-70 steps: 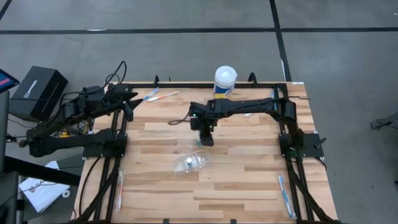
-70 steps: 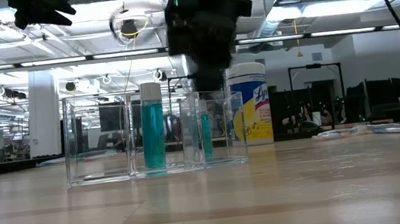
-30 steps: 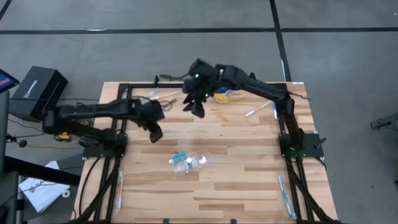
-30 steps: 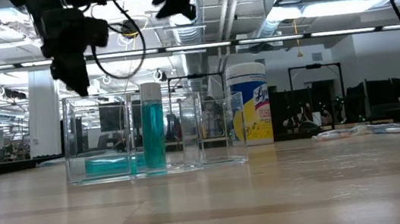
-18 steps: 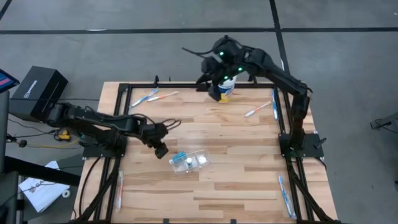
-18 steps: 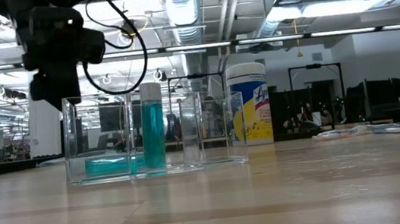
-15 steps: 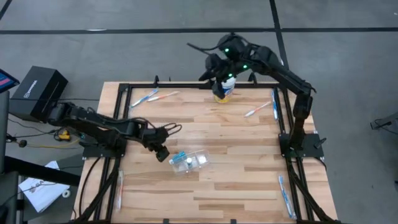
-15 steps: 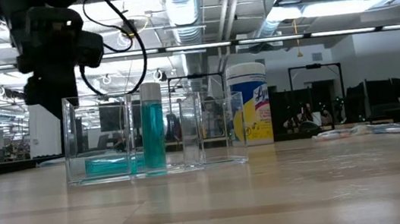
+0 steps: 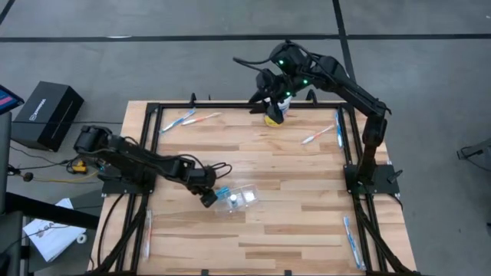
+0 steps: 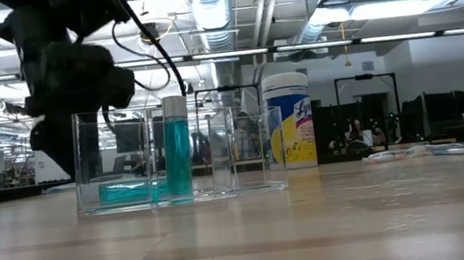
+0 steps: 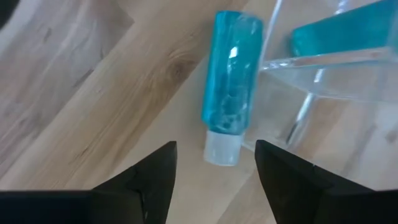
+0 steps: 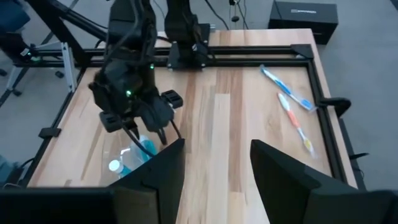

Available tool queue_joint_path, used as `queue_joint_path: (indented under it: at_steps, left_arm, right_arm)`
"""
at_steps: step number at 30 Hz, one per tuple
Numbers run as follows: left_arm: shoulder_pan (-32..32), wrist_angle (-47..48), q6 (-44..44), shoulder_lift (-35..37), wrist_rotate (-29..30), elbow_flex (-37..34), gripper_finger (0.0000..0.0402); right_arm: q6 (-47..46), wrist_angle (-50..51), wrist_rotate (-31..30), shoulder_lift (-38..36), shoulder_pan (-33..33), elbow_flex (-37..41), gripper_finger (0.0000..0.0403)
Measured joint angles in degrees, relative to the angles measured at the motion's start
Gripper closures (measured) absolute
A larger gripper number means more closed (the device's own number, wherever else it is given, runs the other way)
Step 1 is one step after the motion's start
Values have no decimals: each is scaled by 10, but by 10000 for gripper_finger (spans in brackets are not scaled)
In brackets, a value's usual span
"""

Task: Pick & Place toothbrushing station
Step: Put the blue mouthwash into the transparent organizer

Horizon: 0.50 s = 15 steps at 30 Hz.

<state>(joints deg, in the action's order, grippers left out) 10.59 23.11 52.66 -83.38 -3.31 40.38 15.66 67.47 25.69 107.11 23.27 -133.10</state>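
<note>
A clear plastic organizer (image 9: 238, 198) stands mid-table, with an upright teal bottle (image 10: 176, 146) in it. A second teal bottle with a white cap (image 11: 229, 112) lies on its side on the wood, against the organizer's far wall, at its left end; it also shows in the high view (image 9: 222, 192). My left gripper (image 11: 214, 180) is open just over this bottle's cap end, one finger on either side, touching nothing. My right gripper (image 9: 270, 106) is open and empty, raised high above the wipes canister (image 10: 289, 121) at the far edge.
Loose toothbrushes lie at the far left (image 9: 188, 117) and far right (image 9: 318, 136). Packaged toothbrushes lie along the near right (image 9: 351, 241) and near left (image 9: 147, 230) edges. A black frame (image 9: 230, 104) rims the table. A black box (image 9: 46, 115) stands off the table's left.
My left gripper has gone toward the near and right edges and come down beside the organizer, over the lying bottle. My right gripper has gone toward the far edge and up, over the wipes canister. The upright bottle and the organizer have stayed put; the other bottle, upright before, now lies on its side.
</note>
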Motion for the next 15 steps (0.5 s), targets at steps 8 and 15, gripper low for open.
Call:
queue_joint_path:
  at_steps: [8, 15]
  left_arm:
    - [0, -4, -16, -14, -6, 0, 189]
    - [3, -27, -27, -50, -52, 0, 190]
  right_arm:
    - [9, 14, 13, 0, 2, 0, 230]
    - [9, 14, 15, 0, 2, 0, 230]
